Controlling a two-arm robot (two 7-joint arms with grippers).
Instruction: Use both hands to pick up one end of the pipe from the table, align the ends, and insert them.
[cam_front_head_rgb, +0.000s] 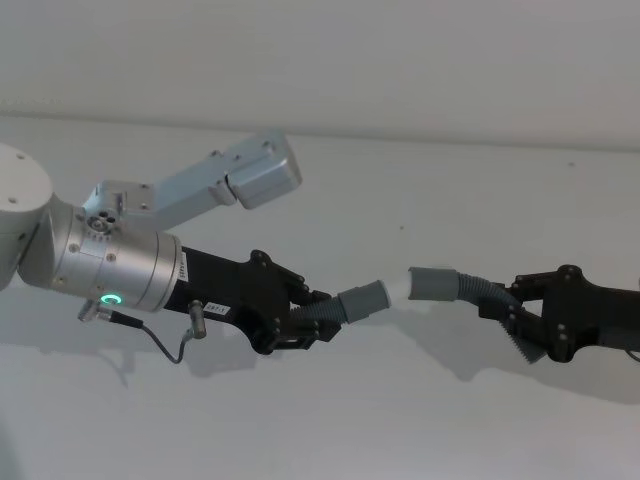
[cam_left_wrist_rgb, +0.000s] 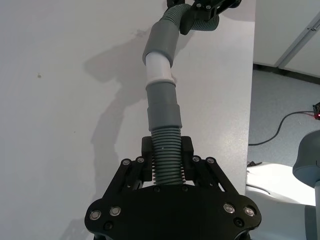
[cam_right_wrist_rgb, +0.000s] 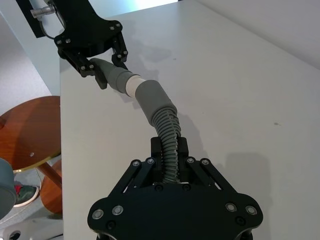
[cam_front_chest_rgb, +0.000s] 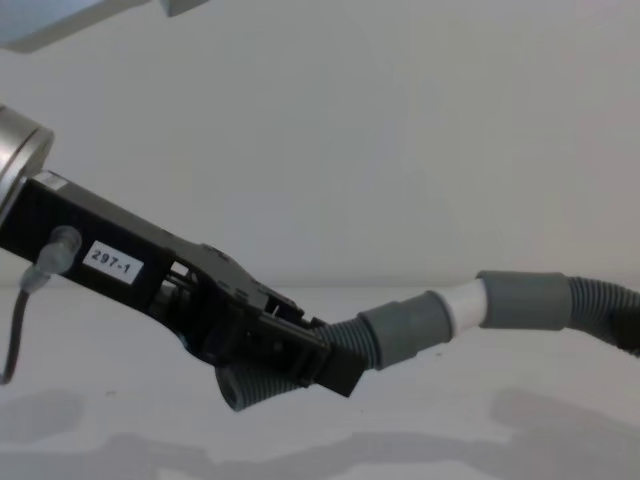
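The pipe hangs in two pieces above the white table. My left gripper is shut on the short bent ribbed piece, just behind its smooth grey cuff. From the right, my right gripper is shut on the ribbed hose behind the other cuff. The two cuffs face each other almost in line. A white sleeve spans the short gap between them, its tip at the mouth of the left cuff.
The table edge runs close to the grippers on one side, with floor and a cable beyond it. A round wooden stool stands past the same edge. My left arm's silver link reaches over the back of the table.
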